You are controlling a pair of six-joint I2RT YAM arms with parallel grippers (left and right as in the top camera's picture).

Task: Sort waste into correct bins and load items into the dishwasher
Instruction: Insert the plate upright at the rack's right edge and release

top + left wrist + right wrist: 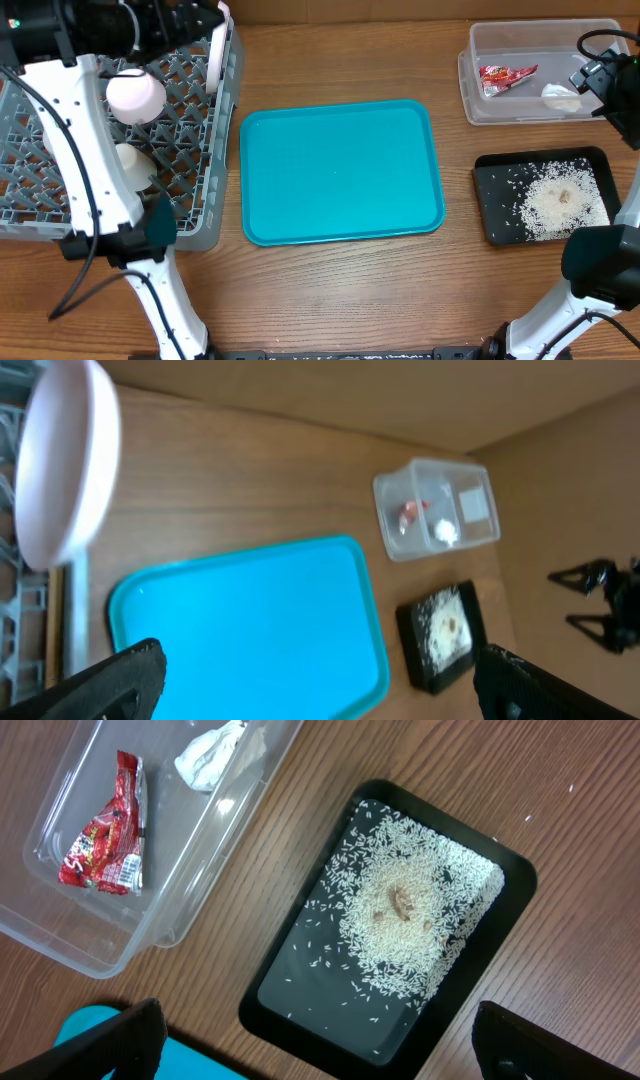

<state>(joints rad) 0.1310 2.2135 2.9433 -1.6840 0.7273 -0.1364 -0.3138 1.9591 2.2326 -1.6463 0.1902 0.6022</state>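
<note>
**Rack loaded, hands empty**

My left gripper (320, 690) stands wide open, holding nothing, near the plate (65, 460) standing on edge in the dish rack (195, 150). My right gripper (320, 1045), equally wide and empty, hovers near the black bin (300, 1010) of rice crumbs (410, 910). The wrapper (100, 830) and tissue (210, 755) lie in the clear tub (60, 935). Sorting looks finished; next, lift away without nudging the plate.

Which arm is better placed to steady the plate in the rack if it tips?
Left. The left gripper, open, is right by the plate at the grey rack's edge. The right gripper, also open, hangs far off near the black bin and clear tub.
</note>
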